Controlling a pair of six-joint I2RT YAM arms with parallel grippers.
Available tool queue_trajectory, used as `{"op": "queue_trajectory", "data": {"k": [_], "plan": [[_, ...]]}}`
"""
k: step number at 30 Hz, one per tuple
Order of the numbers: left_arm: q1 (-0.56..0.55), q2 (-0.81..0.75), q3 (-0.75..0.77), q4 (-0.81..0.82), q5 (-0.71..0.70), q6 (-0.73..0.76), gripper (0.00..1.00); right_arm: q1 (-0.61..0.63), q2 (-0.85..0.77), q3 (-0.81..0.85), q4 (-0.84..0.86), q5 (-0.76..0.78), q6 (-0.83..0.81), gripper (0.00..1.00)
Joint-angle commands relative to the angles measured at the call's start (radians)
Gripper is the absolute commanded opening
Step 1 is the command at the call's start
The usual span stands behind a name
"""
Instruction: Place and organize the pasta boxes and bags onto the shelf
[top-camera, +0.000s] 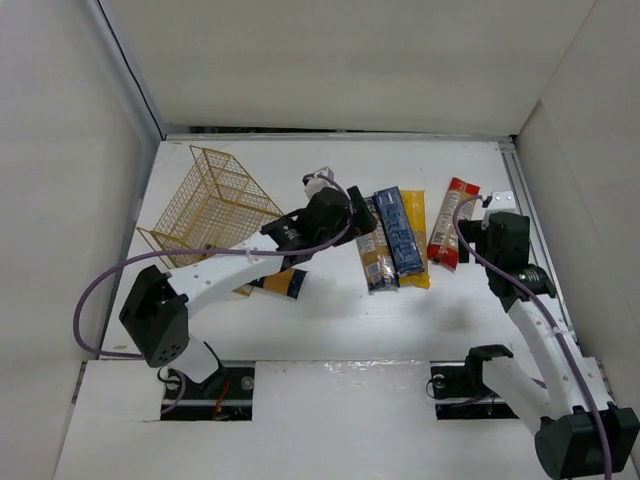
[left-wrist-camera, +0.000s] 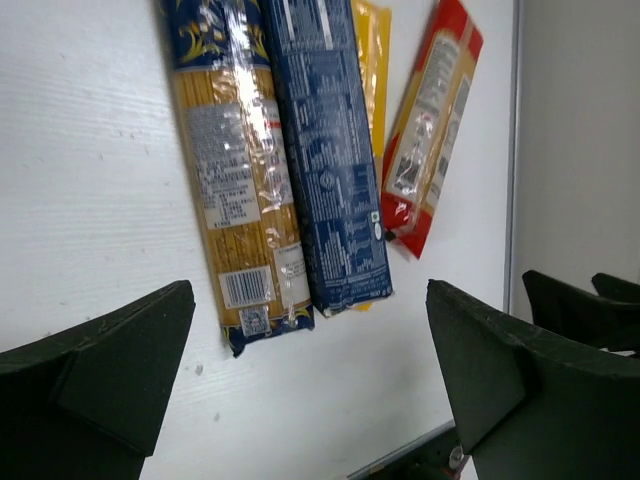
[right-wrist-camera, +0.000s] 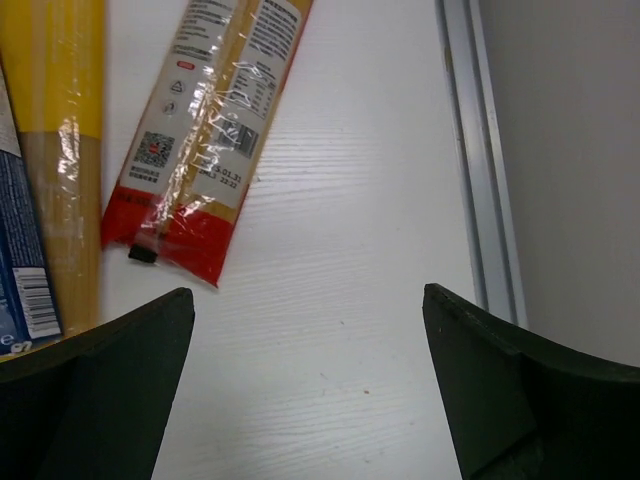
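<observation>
Pasta packs (top-camera: 398, 232) are lying on the table (top-camera: 330, 330) right of the shelf (top-camera: 215, 205), a fifth pack (top-camera: 278, 284) nearer it. The left gripper (left-wrist-camera: 308, 290) and right gripper (right-wrist-camera: 307, 295) are hanging wide open, holding nothing.

Bright, even overhead light, soft shadows — glare on yellow pack (left-wrist-camera: 238, 95) wrap; close foreground sl. blurred.

glossy plastic red-and-clear bag (right-wrist-camera: 205, 130), metal wire shelf (top-camera: 212, 205)

Place: robot lab test cell
Enclosure: plain white panels (top-camera: 350, 60) boxing in a white desk (top-camera: 330, 320)
Fixtures: left arm (top-camera: 220, 275), right arm (top-camera: 535, 330), purple cables (top-camera: 77, 320), aluminium rail (right-wrist-camera: 478, 150)
</observation>
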Motion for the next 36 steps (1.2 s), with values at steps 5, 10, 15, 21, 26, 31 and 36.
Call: {"op": "queue_trajectory", "data": {"k": [5, 10, 15, 21, 26, 31, 36], "plan": [[0.012, -0.033, 0.098, -0.077, -0.125, 0.051, 1.0, 0.002, 0.01, 0.015, 0.092, -0.021, 0.057, 1.0], [0.012, 0.138, 0.164, -0.14, -0.076, 0.026, 1.0, 0.002, -0.01, 0.005, 0.101, -0.001, 0.079, 1.0], [0.012, 0.291, 0.201, -0.149, -0.019, 0.008, 1.0, -0.007, -0.029, 0.005, 0.092, -0.001, 0.079, 1.0], [-0.05, 0.382, 0.274, -0.169, -0.019, -0.001, 1.0, -0.007, -0.039, -0.014, 0.103, -0.033, 0.079, 1.0], [-0.06, 0.465, 0.296, -0.183, -0.009, -0.05, 1.0, -0.007, -0.039, -0.024, 0.112, -0.053, 0.079, 1.0], [-0.081, 0.523, 0.35, -0.244, -0.054, -0.081, 1.0, -0.007, -0.039, -0.024, 0.121, -0.053, 0.079, 1.0], [-0.093, 0.589, 0.414, -0.365, -0.108, -0.113, 1.0, -0.007, -0.039, -0.033, 0.121, -0.053, 0.079, 1.0]]}}
